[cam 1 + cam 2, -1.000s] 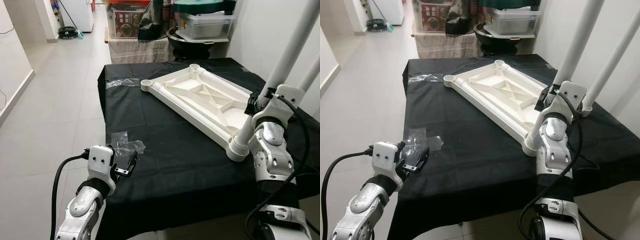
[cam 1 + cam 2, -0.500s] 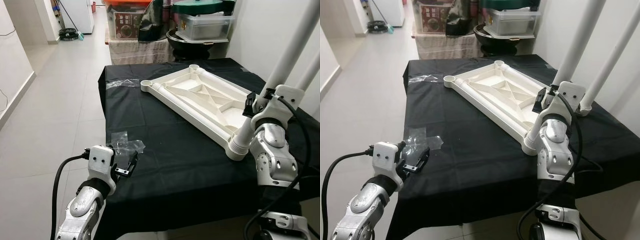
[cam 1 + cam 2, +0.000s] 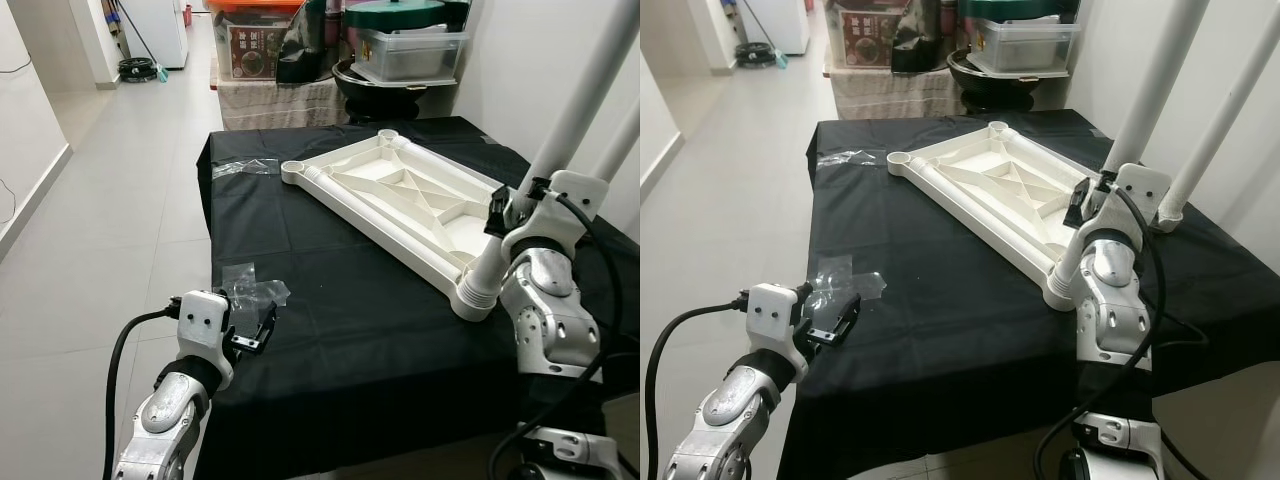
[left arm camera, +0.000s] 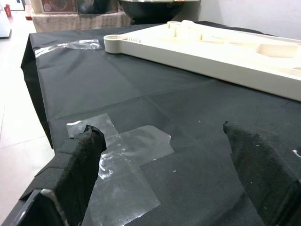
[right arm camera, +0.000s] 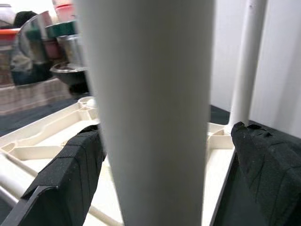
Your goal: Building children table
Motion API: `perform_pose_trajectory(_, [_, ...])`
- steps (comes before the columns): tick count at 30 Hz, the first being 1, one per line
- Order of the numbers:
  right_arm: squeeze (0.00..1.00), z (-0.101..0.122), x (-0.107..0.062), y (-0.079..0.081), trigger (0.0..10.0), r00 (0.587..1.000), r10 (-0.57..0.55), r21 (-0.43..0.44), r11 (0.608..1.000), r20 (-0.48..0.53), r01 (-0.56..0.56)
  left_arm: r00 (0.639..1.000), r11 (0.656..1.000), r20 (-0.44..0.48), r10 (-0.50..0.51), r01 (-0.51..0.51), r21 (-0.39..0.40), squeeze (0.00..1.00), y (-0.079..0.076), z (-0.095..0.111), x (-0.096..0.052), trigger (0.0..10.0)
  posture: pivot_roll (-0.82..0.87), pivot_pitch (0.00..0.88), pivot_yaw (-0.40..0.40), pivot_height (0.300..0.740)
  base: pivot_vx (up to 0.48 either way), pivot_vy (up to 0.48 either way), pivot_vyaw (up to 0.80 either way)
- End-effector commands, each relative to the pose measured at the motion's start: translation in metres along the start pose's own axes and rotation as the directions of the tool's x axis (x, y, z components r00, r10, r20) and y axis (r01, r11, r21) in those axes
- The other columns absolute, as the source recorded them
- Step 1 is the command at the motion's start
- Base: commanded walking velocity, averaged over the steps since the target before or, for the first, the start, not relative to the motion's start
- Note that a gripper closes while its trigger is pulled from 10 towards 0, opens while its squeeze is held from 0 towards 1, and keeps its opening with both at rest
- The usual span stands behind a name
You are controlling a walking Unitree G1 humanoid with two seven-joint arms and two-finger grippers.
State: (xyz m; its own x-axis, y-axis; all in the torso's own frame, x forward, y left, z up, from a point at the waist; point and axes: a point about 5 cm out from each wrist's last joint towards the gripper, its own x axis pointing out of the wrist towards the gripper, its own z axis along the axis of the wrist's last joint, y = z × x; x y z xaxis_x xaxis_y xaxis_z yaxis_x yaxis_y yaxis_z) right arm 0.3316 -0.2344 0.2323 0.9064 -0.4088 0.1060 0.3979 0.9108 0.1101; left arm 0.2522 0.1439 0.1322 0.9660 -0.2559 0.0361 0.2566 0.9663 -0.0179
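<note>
A white plastic tabletop (image 3: 400, 195) lies upside down on the black-covered table (image 3: 330, 330). One white leg (image 3: 580, 100) stands in its near right corner socket (image 3: 478, 297), and a second leg (image 3: 1220, 115) stands farther right. My right gripper (image 3: 508, 215) is open and straddles the near leg (image 5: 150, 94), with a black finger (image 5: 263, 165) on each side. The two left corner sockets (image 3: 293, 165) hold nothing. My left gripper (image 3: 252, 325) hangs open just over the table's near left edge, above a crumpled piece of clear film (image 4: 127, 155).
Another clear film strip (image 3: 245, 165) lies at the far left of the cloth. Behind the table stand a black pan (image 3: 385, 85) and storage boxes (image 3: 410, 45). A wall runs close on the right. Open tiled floor (image 3: 110, 200) lies to the left.
My right forearm has shifted very slightly on the level. The left gripper and the tabletop stay as they were.
</note>
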Motion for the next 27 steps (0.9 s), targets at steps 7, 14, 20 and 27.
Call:
perform_pose_trajectory(7, [0.00,0.000,-0.007,-0.007,10.0,0.999,0.048,-0.034,0.998,-0.027,-0.049,1.000,1.000,-0.001,-0.015,0.015,-0.006,0.00,-0.001,-0.002,0.002,10.0,0.02,0.000,-0.044,0.740,0.000,0.000,0.00])
perform_pose_trajectory(14, [0.00,0.004,-0.009,-0.011,10.0,0.998,0.053,-0.047,0.997,-0.032,-0.055,1.000,1.000,-0.001,-0.015,0.015,-0.004,0.00,-0.001,-0.003,0.002,10.0,0.02,0.000,-0.040,0.740,0.000,0.000,0.00])
perform_pose_trajectory(20, [0.00,0.009,-0.014,-0.009,10.0,0.997,0.070,-0.033,0.997,-0.033,-0.071,1.000,1.000,0.001,-0.022,0.022,-0.005,0.00,-0.003,-0.003,0.003,10.0,0.02,0.000,-0.034,0.740,0.000,0.000,0.00])
perform_pose_trajectory(27, [0.00,0.011,-0.026,-0.001,10.0,0.991,0.121,-0.004,0.993,-0.051,-0.122,1.000,1.000,0.001,-0.026,0.026,-0.001,0.00,-0.002,-0.002,0.004,10.0,0.02,0.000,-0.031,0.740,0.000,0.000,0.00])
